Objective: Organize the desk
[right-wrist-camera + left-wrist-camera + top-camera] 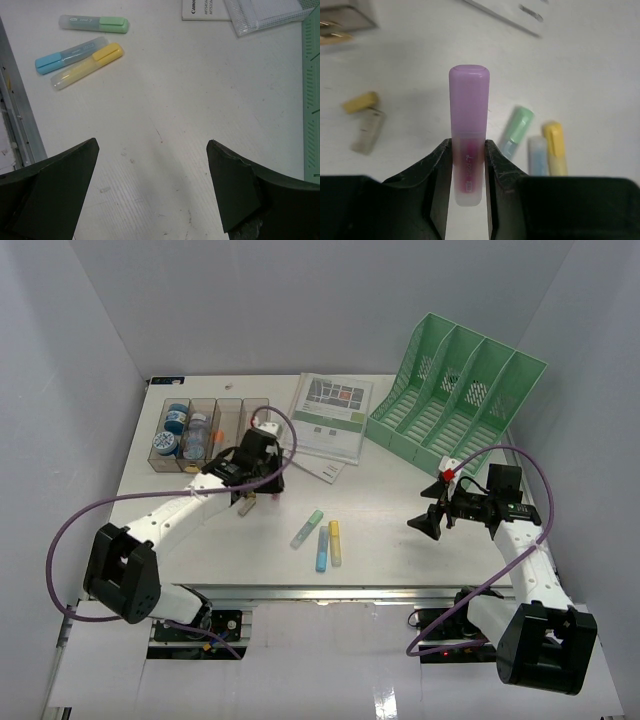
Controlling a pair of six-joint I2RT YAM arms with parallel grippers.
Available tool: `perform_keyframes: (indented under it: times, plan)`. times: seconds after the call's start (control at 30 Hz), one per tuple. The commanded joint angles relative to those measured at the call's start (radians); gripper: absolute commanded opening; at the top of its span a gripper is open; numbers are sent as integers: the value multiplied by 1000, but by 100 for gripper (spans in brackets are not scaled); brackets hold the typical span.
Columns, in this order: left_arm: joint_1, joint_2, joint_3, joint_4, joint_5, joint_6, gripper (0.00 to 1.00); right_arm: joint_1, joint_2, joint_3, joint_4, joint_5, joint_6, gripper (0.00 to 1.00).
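The white desk (385, 505) holds three highlighters near its middle: green (307, 528), blue (323, 546) and yellow (335, 542). My left gripper (262, 465) is shut on a purple highlighter (468, 115), cap pointing away, held above the desk (420, 60). A small yellow block and a small grey block lie below it to the left. The green (516, 131), blue (538, 155) and yellow (555, 147) highlighters show to the right. My right gripper (428, 512) is open and empty over bare desk (165, 115); the three highlighters (85, 52) lie ahead of it at upper left.
A clear smoky tray (232, 418) with blue-lidded jars stands at the back left. A green four-slot file rack (455, 390) stands at the back right. A booklet (330, 415) lies between them. A metal rail (330, 592) runs along the front edge.
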Motion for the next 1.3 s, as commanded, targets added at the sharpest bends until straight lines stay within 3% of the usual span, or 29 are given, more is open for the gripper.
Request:
perform_keyframes:
  times: [0.0,0.07,0.23,0.57,0.73,0.83,0.87,0.93,1.03,1.13,1.27]
  plan:
    - [218,33,102,25,116,114,11,-2,-21,26,-34,-63,1,95]
    - [331,78,176,35,177,137,11,-2,-25,29,-36,-71,2,95]
    - [490,254,317,51,204,156,11,-2,-16,42,-57,-84,7,96]
    - [579,552,594,39,118,161,18,7,8,65,-100,-120,4,96]
    - [592,621,658,30,72,183,39,29,19,66,-94,-106,13,96]
    - [595,630,658,28,78,201,65,65,35,66,-64,-71,46,97]
    - [595,626,651,28,85,210,76,91,43,63,-38,-43,71,97]
    - [597,613,640,30,125,211,86,203,58,70,3,28,118,96]
    - [597,569,625,31,220,187,89,388,109,108,57,251,194,96]
    - [597,471,562,42,342,148,89,519,210,167,32,365,238,96]
    - [594,252,338,120,496,95,89,657,362,296,0,492,353,96]
